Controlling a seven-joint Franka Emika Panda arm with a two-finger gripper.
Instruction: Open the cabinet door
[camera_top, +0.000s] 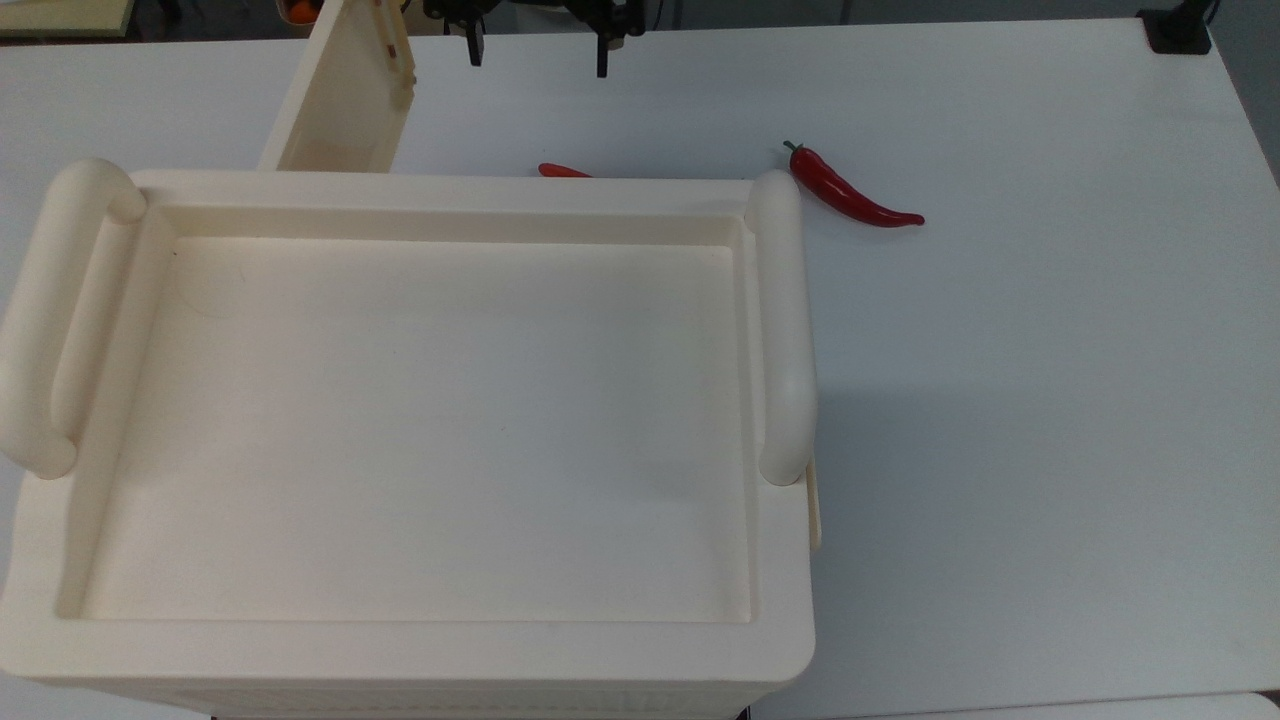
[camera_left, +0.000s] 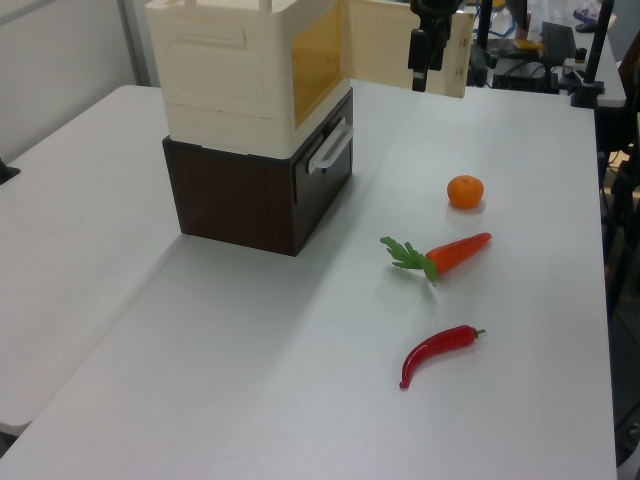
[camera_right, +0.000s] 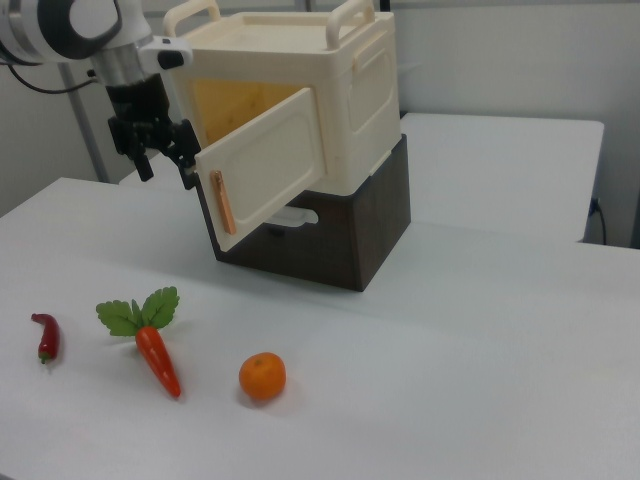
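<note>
The cream cabinet stands on a dark brown base, and its yellowish inside shows in the right view. The cabinet door is swung wide open, roughly square to the cabinet's front. My gripper hangs open just past the door's free edge, on the top view's right of it, holding nothing. In the left view the gripper is in front of the door panel. The right view shows the gripper beside the door's handle edge, with a small gap between them.
On the white table lie a red chili, a carrot with green leaves and an orange. A drawer with a pale handle sits in the dark base.
</note>
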